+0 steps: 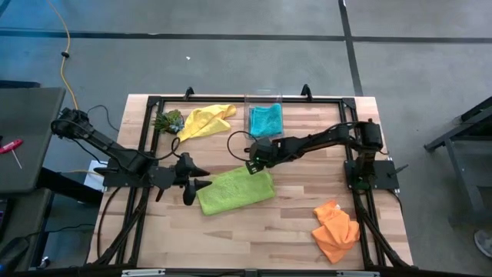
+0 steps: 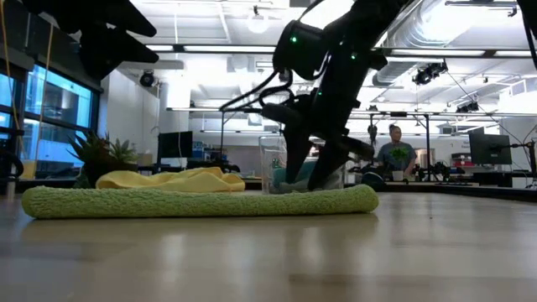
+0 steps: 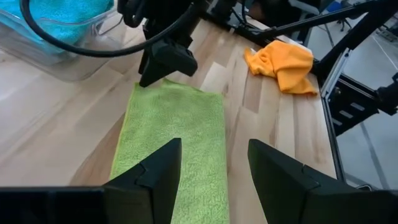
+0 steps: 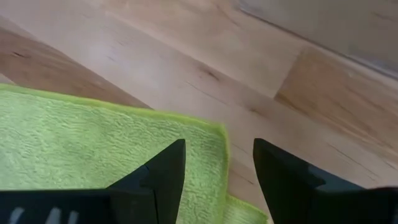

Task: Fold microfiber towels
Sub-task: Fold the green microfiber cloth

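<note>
**Folding the lime green towel: both grippers poised at its ends**

Looking down on the table, you have the lime green microfiber towel (image 1: 235,191) lying flat near the middle of the light wooden table (image 1: 292,231), already doubled into a long strip, so the step in hand looks like the second fold. Your left gripper (image 1: 198,176) hovers at the towel's left end, its dark fingers parted around nothing, the cloth stretching away beneath them. Your right gripper (image 1: 252,164) stands over the far right corner of the towel (image 4: 211,134), fingers likewise apart and empty; whether the tips touch the cloth you cannot tell.

Next, I judge, you need to pinch one short end cleanly, both layers together, and carry it over onto the other end with edges matched. A one-layer grab would pull the earlier fold open.

Containers: the clear plastic box (image 1: 264,98) at the far edge holds a teal microfiber towel (image 1: 266,120). Still loose are the crumpled yellow towel (image 1: 204,121) beside the small green leafy clump (image 1: 168,121), and the crumpled orange towel (image 1: 336,231) near the front right. A grey towel is not visible.
</note>
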{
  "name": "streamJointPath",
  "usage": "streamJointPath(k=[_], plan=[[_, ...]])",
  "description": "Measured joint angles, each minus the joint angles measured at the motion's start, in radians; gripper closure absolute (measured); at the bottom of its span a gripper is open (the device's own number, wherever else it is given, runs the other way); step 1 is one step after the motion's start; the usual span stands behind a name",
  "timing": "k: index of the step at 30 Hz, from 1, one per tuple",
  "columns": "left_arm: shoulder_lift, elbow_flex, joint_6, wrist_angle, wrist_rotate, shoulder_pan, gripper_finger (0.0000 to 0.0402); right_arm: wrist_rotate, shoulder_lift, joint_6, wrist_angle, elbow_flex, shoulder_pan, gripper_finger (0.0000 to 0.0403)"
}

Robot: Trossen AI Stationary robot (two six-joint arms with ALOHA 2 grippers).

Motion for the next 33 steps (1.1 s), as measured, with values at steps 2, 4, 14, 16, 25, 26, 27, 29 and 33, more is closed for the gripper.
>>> streamJointPath(k=[2, 4, 14, 16, 25, 26, 27, 29, 33], plan=[[0.000, 0.000, 0.000, 0.000, 0.000, 0.000, 0.0225, 0.034, 0.002, 0.002, 0.004, 0.000, 0.006, 0.0222], [0.000, 0.000, 0.000, 0.000, 0.000, 0.000, 0.0225, 0.052, 0.002, 0.003, 0.004, 0.000, 0.008, 0.0222], [0.001, 0.000, 0.000, -0.001, 0.011, 0.000, 0.0225, 0.050, 0.048, -0.018, 0.029, 0.000, 0.002, 0.0224], [0.001, 0.000, 0.000, -0.001, 0.012, 0.000, 0.0225, 0.054, 0.048, -0.018, 0.031, 0.000, 0.006, 0.0232], [0.001, 0.000, 0.000, -0.002, 0.012, 0.000, 0.0225, 0.087, 0.048, -0.019, 0.030, 0.000, 0.006, 0.0335], [0.001, 0.000, 0.000, -0.002, 0.012, 0.000, 0.0225, 0.087, 0.048, -0.019, 0.032, 0.000, 0.006, 0.0345], [0.001, 0.000, 0.000, -0.002, 0.012, 0.000, 0.0225, 0.086, 0.048, -0.022, 0.032, 0.000, 0.006, 0.0354], [0.001, 0.000, 0.000, -0.002, 0.012, 0.000, 0.0225, 0.086, 0.048, -0.030, 0.032, 0.000, 0.006, 0.0370], [0.001, 0.000, 0.000, -0.002, 0.012, 0.000, 0.0225, 0.075, 0.048, -0.046, 0.036, 0.000, 0.007, 0.0397]])
